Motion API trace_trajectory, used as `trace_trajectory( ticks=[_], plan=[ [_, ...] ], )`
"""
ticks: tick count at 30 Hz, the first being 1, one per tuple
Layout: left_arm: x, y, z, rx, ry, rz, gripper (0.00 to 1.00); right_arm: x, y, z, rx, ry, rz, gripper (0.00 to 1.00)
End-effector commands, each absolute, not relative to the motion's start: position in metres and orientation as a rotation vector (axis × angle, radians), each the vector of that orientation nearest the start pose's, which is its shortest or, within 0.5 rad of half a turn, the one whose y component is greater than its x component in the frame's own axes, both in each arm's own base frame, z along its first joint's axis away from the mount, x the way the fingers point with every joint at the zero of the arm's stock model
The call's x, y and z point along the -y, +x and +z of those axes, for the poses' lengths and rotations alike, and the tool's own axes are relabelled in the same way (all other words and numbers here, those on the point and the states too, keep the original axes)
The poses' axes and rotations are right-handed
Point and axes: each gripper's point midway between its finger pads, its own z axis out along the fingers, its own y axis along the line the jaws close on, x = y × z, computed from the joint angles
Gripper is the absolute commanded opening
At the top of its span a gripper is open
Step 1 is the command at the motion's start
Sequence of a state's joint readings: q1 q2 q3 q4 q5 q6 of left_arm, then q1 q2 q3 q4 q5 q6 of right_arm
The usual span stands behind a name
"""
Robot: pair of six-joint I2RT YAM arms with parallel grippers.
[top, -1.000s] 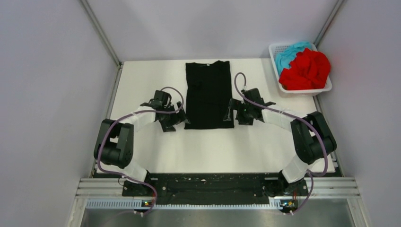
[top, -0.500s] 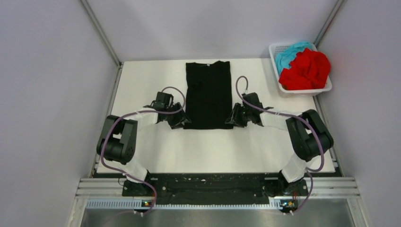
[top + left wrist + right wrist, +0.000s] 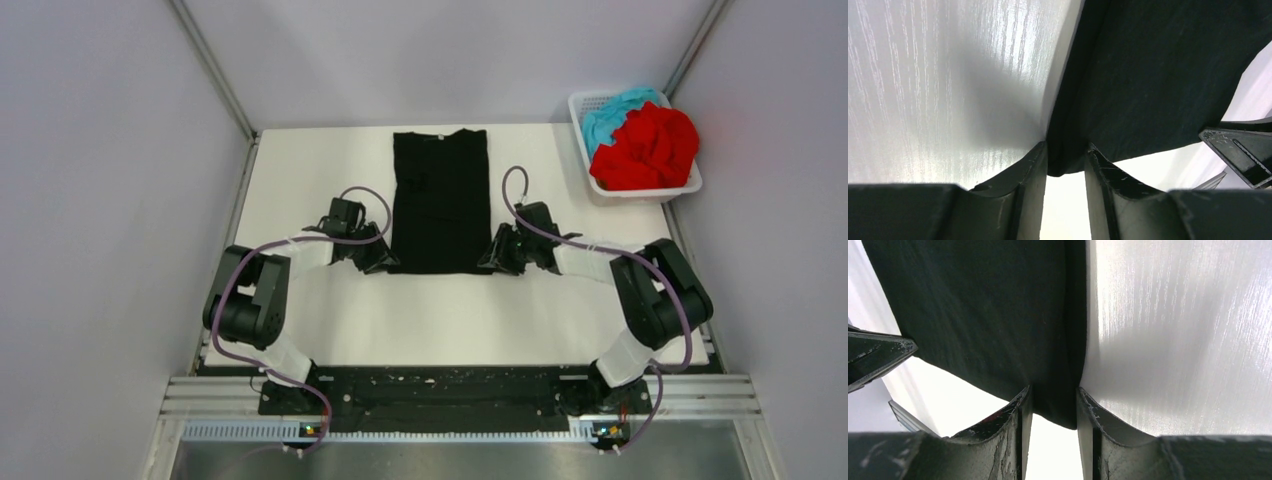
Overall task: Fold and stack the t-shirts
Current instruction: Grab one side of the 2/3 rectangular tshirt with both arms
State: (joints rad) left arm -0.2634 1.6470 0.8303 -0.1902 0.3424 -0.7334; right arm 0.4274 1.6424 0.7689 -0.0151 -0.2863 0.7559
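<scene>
1. Flat on the white tabletop (image 3: pixel 300 170), mid frame in the top view: black t-shirt (image 3: pixel 440 200), long way running up and down the frame.
2. Closing on its lower left corner with the left end effector (image 3: pixel 375 258), fingers not yet clamped on the cloth.
3. Closing on its lower right corner with the right end effector (image 3: pixel 497 258), not yet clamped either.
4. Rest of the shirt stretching away from both, toward the top of the frame.
5. Likely next: lift both corners together and carry them up the frame, keeping them level.
6. Heaped in the basket (image 3: pixel 690 186) at upper right: red t-shirt (image 3: pixel 648 148) and teal t-shirt (image 3: pixel 608 112).
</scene>
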Motion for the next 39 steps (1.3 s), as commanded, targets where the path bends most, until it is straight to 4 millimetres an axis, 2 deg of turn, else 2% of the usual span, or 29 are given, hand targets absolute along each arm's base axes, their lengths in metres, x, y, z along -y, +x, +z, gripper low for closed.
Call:
trace_trajectory(
  ticks=[1, 3, 5, 6, 9, 11, 14, 17, 24, 27, 29, 32, 35, 37, 39],
  plan=[
    [0.159, 0.282, -0.006, -2.790, -0.534, -0.660, 0.36, -0.208, 0.274, 0.009, -2.688, 0.291, 0.732, 0.37],
    [0.159, 0.280, -0.008, -2.794, -0.533, -0.657, 0.26, -0.208, 0.274, 0.008, -2.688, 0.288, 0.734, 0.37],
    [0.161, 0.280, -0.007, -2.791, -0.528, -0.675, 0.05, -0.212, 0.273, 0.009, -2.685, 0.278, 0.749, 0.35],
    [0.162, 0.281, -0.005, -2.784, -0.527, -0.692, 0.00, -0.214, 0.273, 0.009, -2.683, 0.272, 0.759, 0.32],
    [0.165, 0.281, -0.001, -2.769, -0.519, -0.723, 0.00, -0.223, 0.271, 0.011, -2.685, 0.243, 0.787, 0.18],
    [0.164, 0.279, 0.003, -2.760, -0.513, -0.725, 0.00, -0.226, 0.269, 0.014, -2.681, 0.245, 0.795, 0.00],
    [0.160, 0.267, 0.013, -2.753, -0.495, -0.720, 0.00, -0.224, 0.262, 0.022, -2.667, 0.239, 0.800, 0.00],
    [0.154, 0.246, 0.023, -2.752, -0.481, -0.718, 0.00, -0.220, 0.247, 0.030, -2.681, 0.215, 0.801, 0.00],
    [0.155, 0.190, 0.054, -2.682, -0.520, -0.860, 0.00, -0.225, 0.182, 0.054, -2.717, 0.113, 0.920, 0.00],
    [0.155, 0.167, 0.070, -2.650, -0.516, -0.902, 0.00, -0.238, 0.153, 0.077, -2.703, -0.009, 1.002, 0.00],
    [0.156, 0.157, 0.086, -2.604, -0.504, -0.955, 0.00, -0.241, 0.141, 0.093, -2.677, -0.056, 1.049, 0.00],
    [0.154, 0.150, 0.117, -2.512, -0.486, -0.995, 0.00, -0.239, 0.138, 0.120, -2.593, -0.078, 1.095, 0.00],
    [0.144, 0.151, 0.141, -2.410, -0.471, -0.961, 0.00, -0.233, 0.151, 0.147, -2.468, -0.078, 1.063, 0.00],
    [0.138, 0.160, 0.151, -2.348, -0.470, -0.925, 0.00, -0.229, 0.163, 0.162, -2.389, -0.078, 1.016, 0.00],
    [0.141, 0.175, 0.164, -2.280, -0.453, -0.937, 0.00, -0.227, 0.175, 0.175, -2.330, -0.086, 0.976, 0.00]
  ],
)
